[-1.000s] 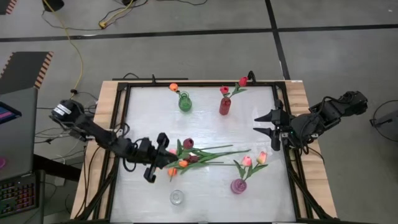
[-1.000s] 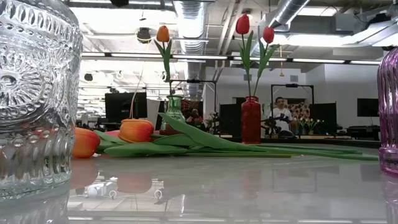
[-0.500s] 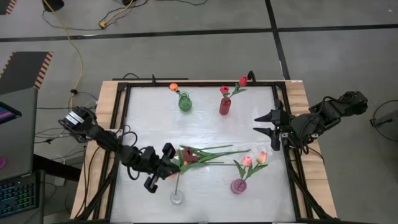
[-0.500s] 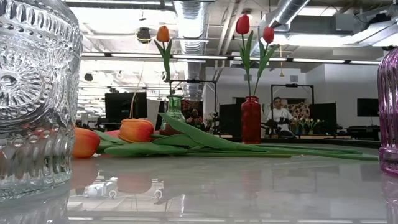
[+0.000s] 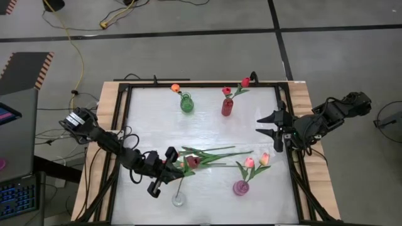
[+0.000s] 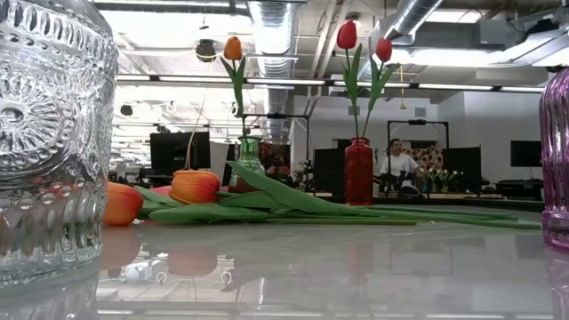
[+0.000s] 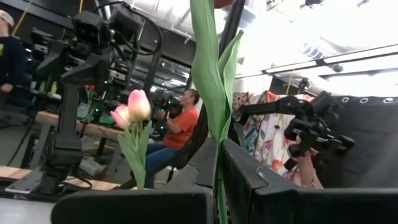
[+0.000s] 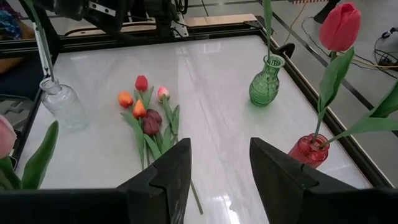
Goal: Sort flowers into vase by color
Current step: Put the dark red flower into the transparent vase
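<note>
My left gripper (image 5: 168, 167) is shut on a tulip's green stem (image 7: 219, 163) near the table's front, just above the clear vase (image 5: 179, 199). The stem (image 8: 38, 46) runs down to that vase's mouth (image 8: 50, 83). Its dark red head barely shows at the left wrist view's edge. A pile of loose flowers (image 5: 204, 156) with orange, red, pink and maroon heads lies on the table's middle. My right gripper (image 5: 269, 125) hangs open at the right edge, touching nothing. My left gripper pinches the tulip's stem (image 7: 219, 177) between its two fingers, below the leaves. The fingers come from the table's left, about level, and lie across the stem. The flower stands upright with its lower end at the clear vase's mouth; how far it reaches in, I cannot tell.
At the back, a green vase (image 5: 186, 103) holds an orange tulip and a red vase (image 5: 227, 107) holds two red ones. A purple vase (image 5: 240, 187) with two pink tulips stands front right. A black frame (image 5: 120, 125) rims the table. A person sits beyond the table (image 6: 396, 164).
My left gripper has gone toward the table's near edge and a little down, staying shut and carrying the tulip upright. The stem's lower end now stands at the clear vase's mouth.
</note>
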You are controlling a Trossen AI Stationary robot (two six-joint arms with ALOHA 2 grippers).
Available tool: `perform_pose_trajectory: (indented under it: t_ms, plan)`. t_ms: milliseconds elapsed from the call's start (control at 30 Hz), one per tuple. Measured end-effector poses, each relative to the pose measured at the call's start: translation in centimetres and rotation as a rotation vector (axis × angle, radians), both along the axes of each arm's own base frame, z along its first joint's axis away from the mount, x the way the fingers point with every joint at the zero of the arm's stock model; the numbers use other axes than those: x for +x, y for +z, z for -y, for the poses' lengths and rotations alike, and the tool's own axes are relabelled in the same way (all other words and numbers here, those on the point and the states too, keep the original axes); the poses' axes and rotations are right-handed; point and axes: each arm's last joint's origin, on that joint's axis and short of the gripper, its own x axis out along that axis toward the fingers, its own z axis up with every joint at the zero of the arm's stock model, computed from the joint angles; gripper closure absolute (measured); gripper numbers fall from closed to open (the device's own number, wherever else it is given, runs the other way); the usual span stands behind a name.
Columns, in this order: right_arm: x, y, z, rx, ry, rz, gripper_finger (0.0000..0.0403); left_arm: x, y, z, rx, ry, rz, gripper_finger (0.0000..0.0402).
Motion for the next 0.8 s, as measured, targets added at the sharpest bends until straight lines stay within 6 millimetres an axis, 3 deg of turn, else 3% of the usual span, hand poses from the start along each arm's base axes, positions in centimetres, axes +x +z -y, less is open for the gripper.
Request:
perform_pose_trajectory:
  t_ms: [500,800]
  plan:
    - [0.0,0.0,0.0,0.0,0.001,0.0,0.0214,0.4,-1.4,0.4,0.066,-0.053,-0.134,0.0402]
    - [0.0,0.0,0.0,0.001,0.001,0.0,0.0214,0.3,-1.5,0.9,0.128,-0.212,-0.12,0.0392]
